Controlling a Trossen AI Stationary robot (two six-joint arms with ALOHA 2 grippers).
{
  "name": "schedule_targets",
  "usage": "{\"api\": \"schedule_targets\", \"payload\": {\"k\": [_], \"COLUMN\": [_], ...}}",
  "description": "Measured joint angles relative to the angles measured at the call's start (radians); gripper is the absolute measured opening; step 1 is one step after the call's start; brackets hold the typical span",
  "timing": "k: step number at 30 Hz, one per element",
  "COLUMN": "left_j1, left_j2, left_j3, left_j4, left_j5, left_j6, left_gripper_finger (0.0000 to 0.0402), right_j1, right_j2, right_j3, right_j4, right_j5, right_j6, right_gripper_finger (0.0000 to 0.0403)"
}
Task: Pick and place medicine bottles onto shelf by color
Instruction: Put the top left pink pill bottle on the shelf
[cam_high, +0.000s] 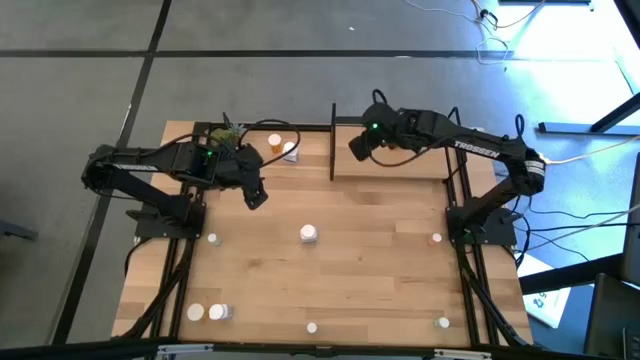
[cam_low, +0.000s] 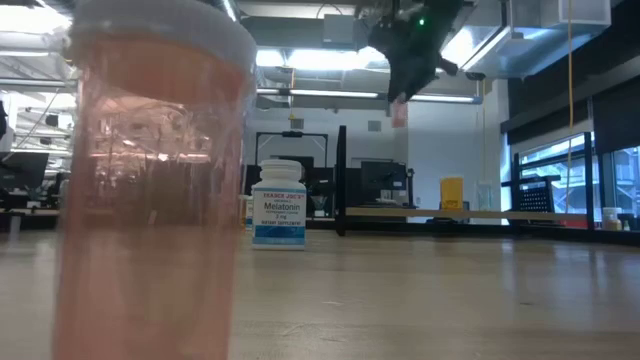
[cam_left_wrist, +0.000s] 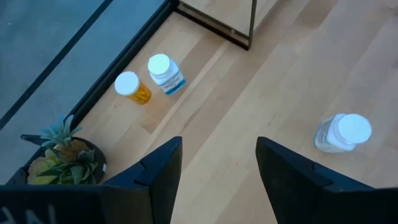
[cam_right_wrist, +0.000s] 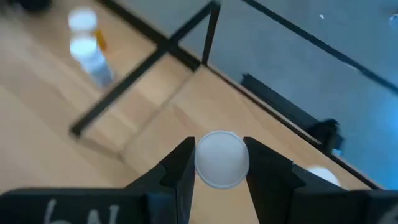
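Observation:
My right gripper (cam_high: 356, 148) hangs high over the left end of the shelf (cam_high: 420, 170), shut on a pinkish medicine bottle with a white cap (cam_right_wrist: 222, 158). In the low view this bottle (cam_low: 398, 112) shows well above the shelf board (cam_low: 440, 213). My left gripper (cam_high: 257, 196) is open above bare tabletop, nothing between its fingers (cam_left_wrist: 163, 171). An orange bottle (cam_left_wrist: 133, 88) and a white one (cam_left_wrist: 165, 73) stand upright on their bases beside the shelf's left post. Another white bottle (cam_high: 309, 234) stands mid-table. My right gripper pinches the pinkish bottle at its cap end (cam_right_wrist: 222, 158) between its two fingers, one on each side. The fingers slant down from the table's right. The bottle is lifted clear, its body (cam_low: 398, 112) sticking out below the fingertips.
A small potted plant (cam_left_wrist: 62, 152) stands at the far left beside my left arm. Several small bottles are scattered toward the near edge (cam_high: 207, 313), (cam_high: 312, 327), (cam_high: 443, 322), and at the sides (cam_high: 213, 239), (cam_high: 436, 238). A pinkish bottle (cam_low: 150, 190) stands right before the low camera.

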Motion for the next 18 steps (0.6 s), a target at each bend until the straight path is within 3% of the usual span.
{"api": "schedule_targets", "payload": {"k": [10,18], "left_j1": [0.000,0.000], "left_j2": [0.000,0.000], "left_j3": [0.000,0.000], "left_j4": [0.022,0.035], "left_j5": [0.010,0.011], "left_j6": [0.000,-0.001], "left_gripper_finger": [0.0199,0.0199], "right_j1": [-0.094,-0.095], "right_j2": [0.002,0.002], "right_j3": [-0.251,-0.346], "right_j4": [0.346,0.374], "right_j5": [-0.007,0.102], "right_j6": [0.047,0.098], "right_gripper_finger": [0.0125,0.0125]}}
